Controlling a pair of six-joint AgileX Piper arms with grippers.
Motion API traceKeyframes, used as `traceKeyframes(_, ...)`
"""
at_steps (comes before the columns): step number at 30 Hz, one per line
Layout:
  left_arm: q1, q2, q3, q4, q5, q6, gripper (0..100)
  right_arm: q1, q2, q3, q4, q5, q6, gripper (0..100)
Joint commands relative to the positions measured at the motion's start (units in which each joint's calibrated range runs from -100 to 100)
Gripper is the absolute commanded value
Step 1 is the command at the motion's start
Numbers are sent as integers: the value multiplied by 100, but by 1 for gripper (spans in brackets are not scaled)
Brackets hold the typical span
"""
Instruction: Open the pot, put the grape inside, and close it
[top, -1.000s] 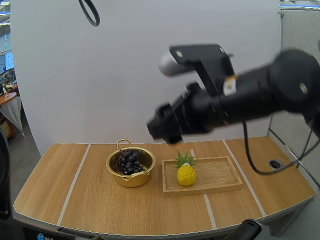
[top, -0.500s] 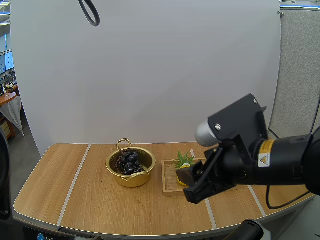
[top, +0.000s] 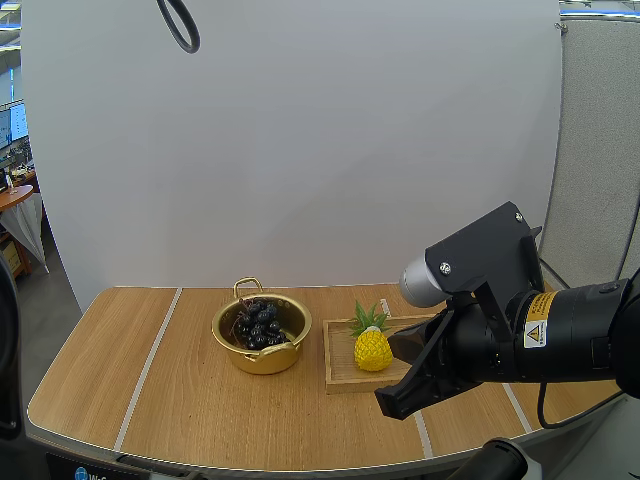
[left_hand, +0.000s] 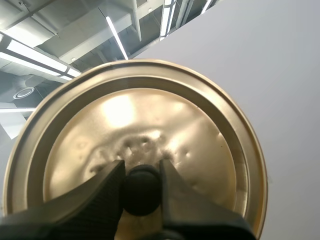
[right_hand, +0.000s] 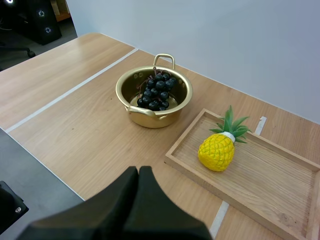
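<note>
Left wrist view showed the left end effector (left_hand: 141, 172) pinched narrow on the small black knob (left_hand: 141, 194) of the lid (left_hand: 150, 115), held up clear of the pot. The right end effector (right_hand: 138, 176) was closed on nothing, one dark wedge above the desk (right_hand: 75, 125) in front of the tray (right_hand: 270, 175).

The grapes (top: 258, 324) already lay inside the open pot (top: 262, 345). The risk I judged was in closing. The knob looked smooth and round, so the lid could swivel or slip in the pinch and land tilted on the rim. The heaped bunch might also keep it from seating.

The lid was thin brassy metal, a shallow, lightly dented dome with a stepped edge. The pot matched it, with loop handles. The grapes were dark and glossy. The pineapple (top: 372, 350) on the pale wooden tray was yellow and knobbly.
</note>
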Motion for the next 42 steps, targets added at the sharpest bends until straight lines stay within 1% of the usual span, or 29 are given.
traceKeyframes(1, -12, -3, -42, 48, -201, -34, 0, 3, -78, -8, -69, 68, 23, 0)
traceKeyframes(7, -12, -3, -42, 48, -201, -34, 0, -27, -78, -8, -69, 136, 23, 0)
traceKeyframes(15, -12, -3, -42, 48, -201, -34, 0, -389, -360, -8, -24, 197, 23, 0)
traceKeyframes(21, -12, -4, -42, 6, -200, -34, 0, -517, -377, 53, -34, 328, 23, 0)
traceKeyframes(25, -12, -15, -42, -10, 524, -34, 0, -569, -377, 149, -34, 369, 23, 0)
traceKeyframes(27, -12, -15, -42, -61, 1296, -34, 0, -576, -377, 178, -34, 410, 23, 0)
traceKeyframes(28, -12, -2, -42, -101, 1990, -34, 0, -576, -377, 178, -34, 410, 23, 0)
traceKeyframes(29, -12, 24, -42, -130, 2331, -34, 0, -576, -377, 178, -45, 410, 23, 0)
traceKeyframes(31, -12, 66, -42, -210, 2331, -59, 0, -576, -377, 178, -45, 410, 23, 0)
traceKeyframes(36, -12, 182, 9, -376, 2331, -429, 0, -576, -377, 180, -81, 410, 23, 0)
traceKeyframes(42, -12, 182, 741, -398, 2331, -526, 0, -576, -377, 180, -79, 325, 23, 0)
